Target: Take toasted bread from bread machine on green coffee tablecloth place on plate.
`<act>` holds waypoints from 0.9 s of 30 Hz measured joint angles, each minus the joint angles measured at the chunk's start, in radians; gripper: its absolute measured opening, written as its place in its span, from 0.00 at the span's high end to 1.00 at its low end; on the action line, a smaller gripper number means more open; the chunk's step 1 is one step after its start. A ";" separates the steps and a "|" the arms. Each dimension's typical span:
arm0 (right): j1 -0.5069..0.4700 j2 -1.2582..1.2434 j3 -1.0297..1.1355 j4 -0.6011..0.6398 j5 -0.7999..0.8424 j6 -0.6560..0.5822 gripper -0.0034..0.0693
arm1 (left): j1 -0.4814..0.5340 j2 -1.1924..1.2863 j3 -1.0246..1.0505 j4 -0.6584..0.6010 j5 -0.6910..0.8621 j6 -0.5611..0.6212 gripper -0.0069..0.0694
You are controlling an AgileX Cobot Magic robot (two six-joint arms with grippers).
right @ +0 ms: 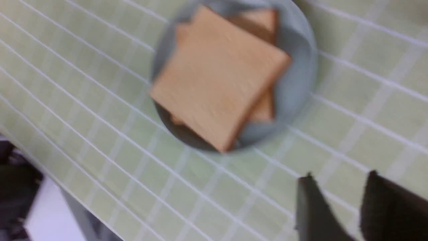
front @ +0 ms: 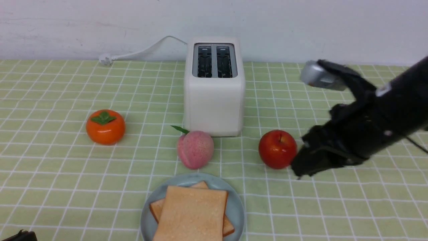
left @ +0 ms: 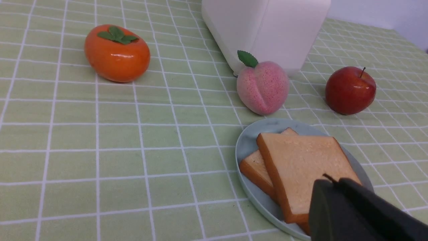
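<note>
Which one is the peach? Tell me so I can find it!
Find the white toaster at the back. The peach sits just in front of it, behind the plate. It is the only pink fruit, speckled, with one green leaf.

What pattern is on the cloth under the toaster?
The tablecloth is light yellow-green with a grid of thin white lines, clearest in the left wrist view.

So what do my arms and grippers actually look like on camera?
Right arm: black, bulky, with a silver-grey module on the wrist and a thin black cable. Both the right gripper and left gripper have dark, tapered, pointed fingers.
</note>
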 joint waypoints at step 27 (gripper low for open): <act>0.021 -1.169 0.580 -0.547 -0.054 0.548 0.94 | 0.000 0.000 0.000 0.027 -0.028 0.000 0.90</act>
